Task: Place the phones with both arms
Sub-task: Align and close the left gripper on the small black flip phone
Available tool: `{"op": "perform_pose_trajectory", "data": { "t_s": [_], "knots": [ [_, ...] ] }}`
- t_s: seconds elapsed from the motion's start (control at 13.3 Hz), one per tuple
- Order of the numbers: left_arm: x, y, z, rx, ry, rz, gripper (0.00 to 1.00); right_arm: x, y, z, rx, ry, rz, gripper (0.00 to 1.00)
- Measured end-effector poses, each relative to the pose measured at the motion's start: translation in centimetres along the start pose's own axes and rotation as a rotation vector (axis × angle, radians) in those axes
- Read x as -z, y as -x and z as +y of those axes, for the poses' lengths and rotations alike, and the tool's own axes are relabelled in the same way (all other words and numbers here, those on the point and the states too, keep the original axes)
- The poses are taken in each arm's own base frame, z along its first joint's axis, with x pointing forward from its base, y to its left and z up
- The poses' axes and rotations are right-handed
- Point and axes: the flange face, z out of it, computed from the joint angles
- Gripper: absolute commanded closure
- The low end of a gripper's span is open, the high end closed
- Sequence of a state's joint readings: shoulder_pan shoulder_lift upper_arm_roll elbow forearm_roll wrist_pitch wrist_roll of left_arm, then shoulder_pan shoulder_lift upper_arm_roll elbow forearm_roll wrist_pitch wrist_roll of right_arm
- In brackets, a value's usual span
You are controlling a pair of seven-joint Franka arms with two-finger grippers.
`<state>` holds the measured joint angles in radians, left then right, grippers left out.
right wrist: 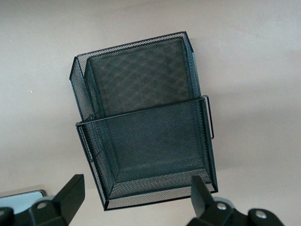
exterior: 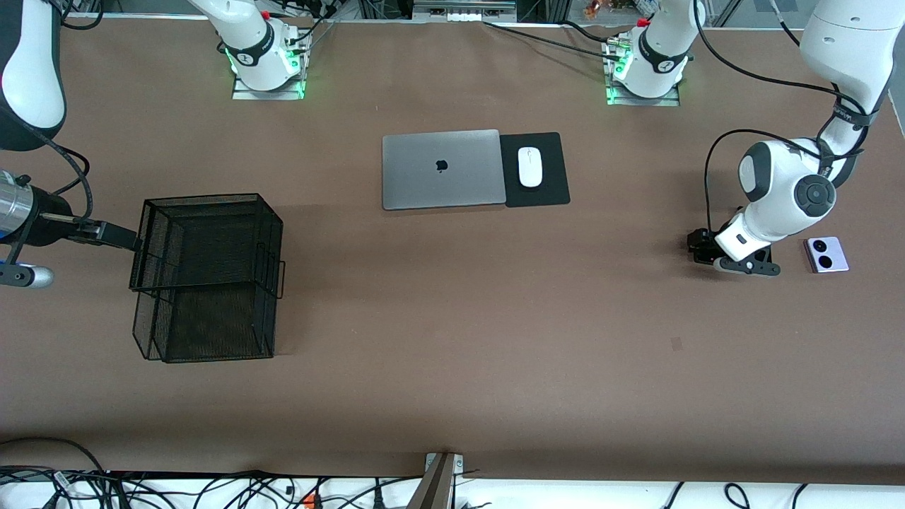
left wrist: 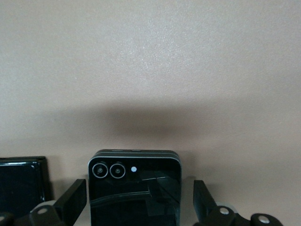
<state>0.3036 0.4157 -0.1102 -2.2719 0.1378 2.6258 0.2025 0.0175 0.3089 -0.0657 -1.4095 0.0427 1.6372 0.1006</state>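
Mesh basket (exterior: 205, 276) sits nearest cam, toward right arm's end of surface; right hand (right wrist: 134, 200) spread over it, holding nothing. Left hand (left wrist: 141, 200) spread, low, straddling small black phone (left wrist: 135, 186). Lavender phone (exterior: 826, 254) just beside.

White arms (exterior: 778, 191) (black joint bands, black cables)

The left arm (exterior: 778, 205) hides a black phone; another phone (left wrist: 21, 186) is edge-cropped.
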Motion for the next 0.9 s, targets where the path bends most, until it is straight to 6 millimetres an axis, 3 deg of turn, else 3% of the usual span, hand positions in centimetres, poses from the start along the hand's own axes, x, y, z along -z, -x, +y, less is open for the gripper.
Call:
{"op": "perform_pose_trajectory", "data": {
  "t_s": [0.68, 0.75, 0.9],
  "knots": [
    [-1.1, 0.2, -0.6, 0.014, 0.005, 0.006, 0.0, 0.0, 0.0, 0.0, 0.0, 0.0, 0.0, 0.0],
    [-1.1, 0.2, -0.6, 0.014, 0.005, 0.008, 0.08, 0.0, 0.0, 0.0, 0.0, 0.0, 0.0, 0.0],
    [-1.0, 0.1, -0.7, 0.014, 0.003, 0.013, 0.4, 0.0, 0.0, 0.0, 0.0, 0.0, 0.0, 0.0]
  ]
}}
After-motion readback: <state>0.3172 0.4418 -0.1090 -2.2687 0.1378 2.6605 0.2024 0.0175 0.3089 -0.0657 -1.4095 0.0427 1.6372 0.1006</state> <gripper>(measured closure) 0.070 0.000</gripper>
